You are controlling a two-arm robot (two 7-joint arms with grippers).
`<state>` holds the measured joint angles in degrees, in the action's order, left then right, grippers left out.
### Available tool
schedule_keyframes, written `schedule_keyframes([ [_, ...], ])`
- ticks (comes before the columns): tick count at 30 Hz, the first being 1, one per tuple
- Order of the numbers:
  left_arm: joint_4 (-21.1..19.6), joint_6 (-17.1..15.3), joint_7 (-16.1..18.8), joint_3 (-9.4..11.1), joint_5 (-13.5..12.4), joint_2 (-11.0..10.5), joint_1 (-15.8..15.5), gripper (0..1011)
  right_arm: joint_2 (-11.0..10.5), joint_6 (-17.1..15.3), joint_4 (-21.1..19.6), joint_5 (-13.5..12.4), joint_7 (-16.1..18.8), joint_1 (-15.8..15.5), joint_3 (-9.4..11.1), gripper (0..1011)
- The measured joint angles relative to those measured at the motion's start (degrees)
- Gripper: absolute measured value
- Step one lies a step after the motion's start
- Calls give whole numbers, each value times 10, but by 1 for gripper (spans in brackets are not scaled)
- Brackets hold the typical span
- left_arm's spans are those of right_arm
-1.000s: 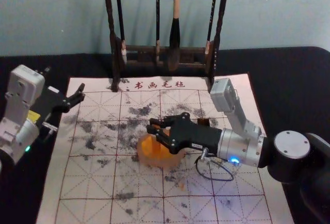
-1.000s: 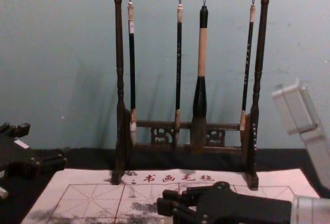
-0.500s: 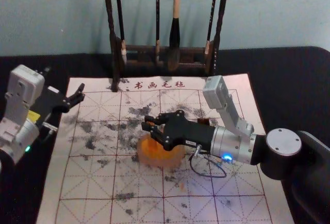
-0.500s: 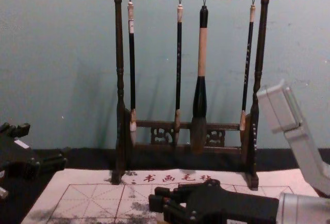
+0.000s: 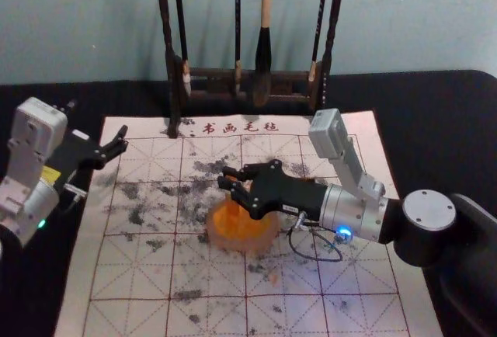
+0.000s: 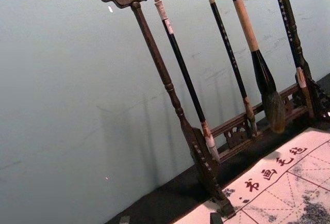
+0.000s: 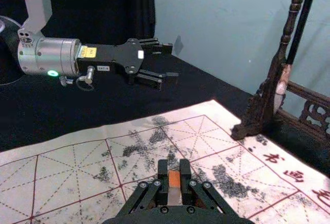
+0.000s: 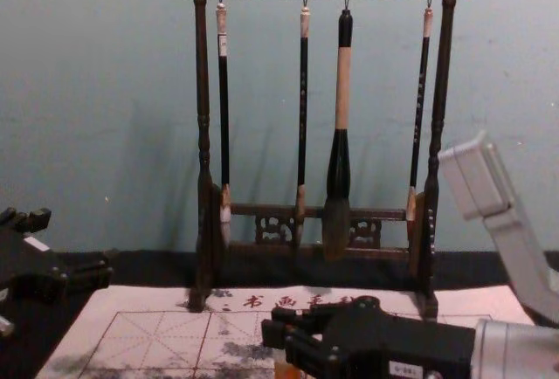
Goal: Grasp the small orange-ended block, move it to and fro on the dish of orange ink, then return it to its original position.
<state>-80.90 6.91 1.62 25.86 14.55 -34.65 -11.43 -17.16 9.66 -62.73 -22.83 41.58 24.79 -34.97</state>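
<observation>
Shifted slightly rightward, the right gripper [image 7: 174, 168], closed on the small orange-ended block [image 7: 174, 179], is over the round orange-ink dish [image 5: 242, 241]; stroke lightly, block upright. Left gripper [image 7: 170, 63] idles open, far left.

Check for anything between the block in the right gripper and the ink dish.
Nothing visible. The right gripper is closed on the block, which hangs over the dish. Can't tell if it touches the ink.
</observation>
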Motion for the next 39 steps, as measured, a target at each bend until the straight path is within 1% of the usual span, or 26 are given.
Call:
schedule_keyframes([
  [17,0,0,0,0,0,0,0,1001,-10,2,-1,0,-2,-3,12,136],
  [25,0,0,0,0,0,0,0,1001,-22,-2,-19,-5,0,-15,17,135],
  [39,0,0,0,0,0,0,0,1001,-37,-5,-43,-14,4,-28,20,136],
])
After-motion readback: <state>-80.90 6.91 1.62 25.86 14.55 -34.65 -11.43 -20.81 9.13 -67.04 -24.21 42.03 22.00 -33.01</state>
